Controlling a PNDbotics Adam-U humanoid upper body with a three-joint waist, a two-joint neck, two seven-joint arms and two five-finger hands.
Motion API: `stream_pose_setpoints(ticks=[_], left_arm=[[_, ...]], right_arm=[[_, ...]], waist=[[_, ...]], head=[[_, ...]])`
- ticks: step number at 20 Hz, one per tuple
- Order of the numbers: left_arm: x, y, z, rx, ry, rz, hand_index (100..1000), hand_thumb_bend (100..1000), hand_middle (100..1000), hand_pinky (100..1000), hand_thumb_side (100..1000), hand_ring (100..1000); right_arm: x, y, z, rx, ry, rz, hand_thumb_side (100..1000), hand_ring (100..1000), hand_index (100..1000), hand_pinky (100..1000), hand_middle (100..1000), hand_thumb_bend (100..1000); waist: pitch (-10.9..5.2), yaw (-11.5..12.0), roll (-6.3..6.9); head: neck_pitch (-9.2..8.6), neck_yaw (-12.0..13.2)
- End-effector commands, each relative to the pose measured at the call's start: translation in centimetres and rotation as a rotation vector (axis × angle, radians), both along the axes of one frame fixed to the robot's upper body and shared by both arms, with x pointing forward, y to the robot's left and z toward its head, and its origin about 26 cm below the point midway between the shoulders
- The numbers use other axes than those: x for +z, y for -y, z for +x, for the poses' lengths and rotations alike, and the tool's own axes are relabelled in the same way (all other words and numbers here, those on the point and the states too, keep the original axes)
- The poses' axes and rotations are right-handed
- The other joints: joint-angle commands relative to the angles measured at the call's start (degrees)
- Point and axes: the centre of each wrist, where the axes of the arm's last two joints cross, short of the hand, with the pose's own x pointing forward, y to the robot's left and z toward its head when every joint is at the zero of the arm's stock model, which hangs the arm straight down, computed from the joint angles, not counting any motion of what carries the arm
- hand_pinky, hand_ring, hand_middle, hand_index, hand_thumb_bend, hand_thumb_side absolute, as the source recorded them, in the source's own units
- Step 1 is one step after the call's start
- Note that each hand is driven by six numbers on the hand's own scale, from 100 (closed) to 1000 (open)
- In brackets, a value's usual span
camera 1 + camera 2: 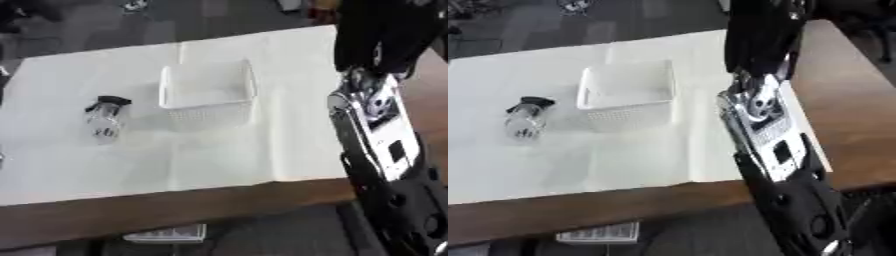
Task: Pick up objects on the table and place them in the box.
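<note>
Hand, right: my right hand (pixel 759 37) shows only as a dark shape at the top of the view, above the silver forearm (pixel 767 130); I cannot tell whether its fingers are apart or together, and nothing is visibly held in it.
Hand, left: it barely shows, at the left edge of the left eye view only.
Why my arm sits there: it hangs over the right edge of the white cloth (pixel 219 155), just right of the box, probably lifted out of the way or between reaches.
Thing to pick up: a clear bottle (pixel 105 120) with a black cap lies on its side on the cloth, cap pointing away from me, left of the box and near it.
Box: a white mesh box (pixel 207 85) stands upright and open in the middle of the cloth; it looks empty.
Desk: brown wood desk (pixel 846 100) shows bare to the right and along the near edge.
In the way: the box stands between my right arm and the bottle, so I judge a reach from the left side would be clearer.
</note>
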Motion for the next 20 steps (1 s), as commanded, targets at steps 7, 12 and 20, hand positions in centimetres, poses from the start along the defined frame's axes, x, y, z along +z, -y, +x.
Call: stream_pose_setpoints(ticks=[7, 12, 20], left_arm=[[2.0, -1.6, 4.3, 0.303, -0.024, 0.509, 916, 387, 869, 693, 1000, 656], [3.3, -1.7, 7.3, 0.449, -0.116, 0.886, 876, 367, 839, 666, 1000, 763], [4.6, -2.4, 11.5, 0.752, -0.317, 1.308, 794, 406, 750, 616, 1000, 815]], right_arm=[[0.2, -0.1, -0.3, 0.014, 0.004, 0.002, 1000, 438, 774, 290, 486, 174], [0.1, -0.3, -0.4, 0.022, -0.004, -0.003, 1000, 437, 774, 290, 486, 173], [-0.1, -0.4, -0.4, 0.033, -0.014, -0.003, 1000, 438, 775, 291, 486, 171]], waist=[[-1.49, -0.72, 0.69], [-1.95, -1.04, 1.09], [-2.3, -1.51, 1.51]], head=[[-0.1, 1.14], [-0.83, 1.29], [-1.71, 1.26]])
